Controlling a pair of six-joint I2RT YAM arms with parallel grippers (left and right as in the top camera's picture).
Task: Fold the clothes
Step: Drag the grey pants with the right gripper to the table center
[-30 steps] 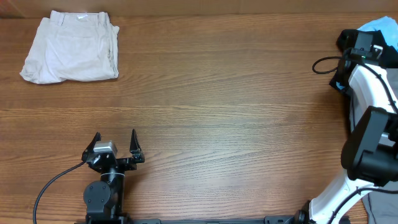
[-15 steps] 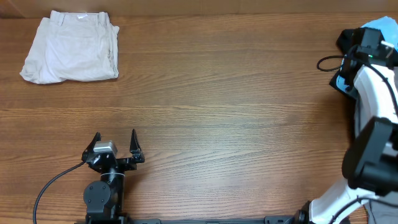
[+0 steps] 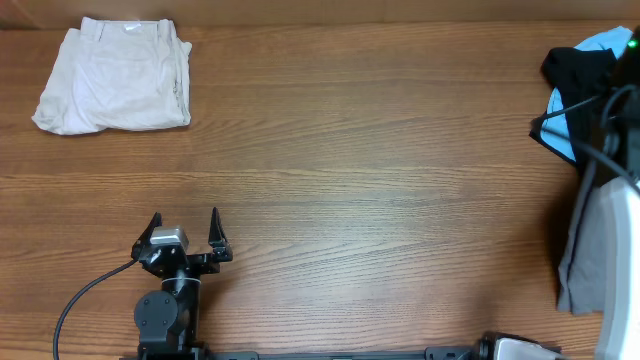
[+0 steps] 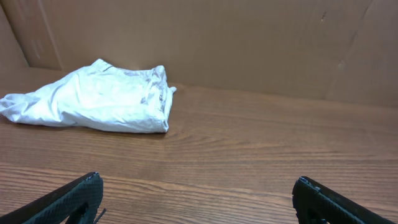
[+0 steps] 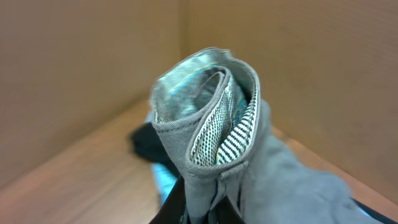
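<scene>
Grey garment [image 5: 211, 124] hangs bunched at its waistband in the clenched right gripper [image 5: 203, 210], held clear of the black-and-blue pile [image 3: 575, 80] at the right edge of the surface [image 3: 380, 180], presumably for spreading mid-surface; left gripper [image 3: 186, 228] parked, released.

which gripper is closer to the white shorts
Left. The left gripper sits open on the same side of the table as the shorts, nearer the front edge. The right gripper is over at the far right side, clamped on a grey garment.
</scene>
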